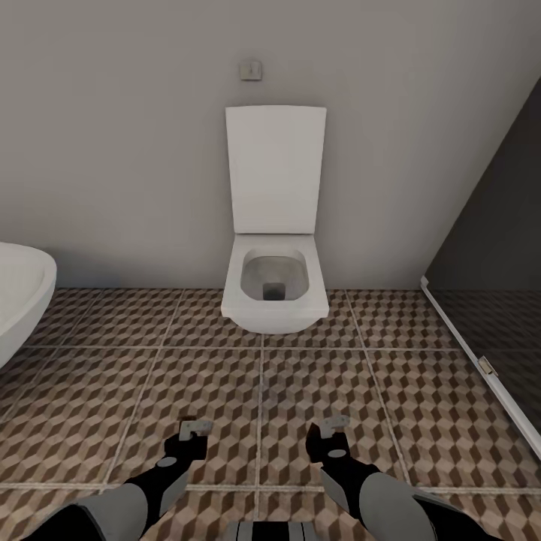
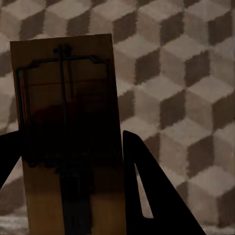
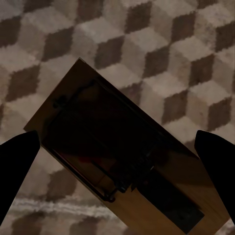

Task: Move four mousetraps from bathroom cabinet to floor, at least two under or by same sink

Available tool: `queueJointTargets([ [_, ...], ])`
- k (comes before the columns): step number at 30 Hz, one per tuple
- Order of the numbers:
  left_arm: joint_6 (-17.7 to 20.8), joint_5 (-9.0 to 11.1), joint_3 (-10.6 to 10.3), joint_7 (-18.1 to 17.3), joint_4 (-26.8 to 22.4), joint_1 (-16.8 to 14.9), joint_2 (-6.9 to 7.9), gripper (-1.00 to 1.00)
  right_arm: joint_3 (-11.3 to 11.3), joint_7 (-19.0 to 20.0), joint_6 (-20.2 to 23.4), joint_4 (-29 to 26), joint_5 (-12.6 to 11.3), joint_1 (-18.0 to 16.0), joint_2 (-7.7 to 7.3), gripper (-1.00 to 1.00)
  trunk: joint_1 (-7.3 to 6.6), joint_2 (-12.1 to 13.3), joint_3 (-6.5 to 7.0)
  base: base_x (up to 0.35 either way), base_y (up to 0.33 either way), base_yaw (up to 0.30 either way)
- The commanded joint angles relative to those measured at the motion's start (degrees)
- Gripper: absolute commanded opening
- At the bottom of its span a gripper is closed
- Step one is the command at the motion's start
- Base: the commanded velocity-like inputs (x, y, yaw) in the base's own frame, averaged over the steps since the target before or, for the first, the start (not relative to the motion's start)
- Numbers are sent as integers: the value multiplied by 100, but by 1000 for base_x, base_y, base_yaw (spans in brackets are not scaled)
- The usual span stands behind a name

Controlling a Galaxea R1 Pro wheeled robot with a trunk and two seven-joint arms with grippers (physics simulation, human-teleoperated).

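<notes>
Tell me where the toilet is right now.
In the head view, the toilet is centre, against the back wall straight ahead, lid up, with a white sink edge to its left and a dark panel to its right.

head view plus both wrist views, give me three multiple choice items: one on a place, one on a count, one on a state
1. Where does the toilet stand?
A. against the back wall, ahead of the robot
B. inside the dark glass enclosure
C. under the white basin at the left edge

2. How many mousetraps show across the two wrist views?
A. none
B. two
C. four

3. What is the state of the toilet lid?
A. shut over the bowl
B. raised upright against the wall
C. lying on the floor

Key: 1 A, the toilet sits at the grey wall with the left gripper and right gripper in front of it over the bathroom floor. 2 B, one mousetrap lies between the left fingers and another mousetrap between the right ones. 3 B, the lid stands up and the bowl is open.
</notes>
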Motion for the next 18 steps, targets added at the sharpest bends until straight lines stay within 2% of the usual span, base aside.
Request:
queueJointTargets([
  [1,-10,8,-46,29,-1,-2,-24,-100,-46,-28,-25,10,50,-5,0,-100,-1,-2,-4,0,0,0],
  [14,-26,63,-37,103,-18,-2,-71,-100,-33,-28,-22,2,50,-5,0,-100,-1,-2,-4,0,0,0],
  [17,-13,91,-27,404,-202,-2,-160,-100,-33,-28,-18,-14,50,-5,0,-100,-1,-2,-4,0,0,0],
  [18,-3,95,-25,631,-304,-2,-201,-100,-33,-28,-17,-20,50,-5,0,-100,-1,-2,-4,0,0,0],
])
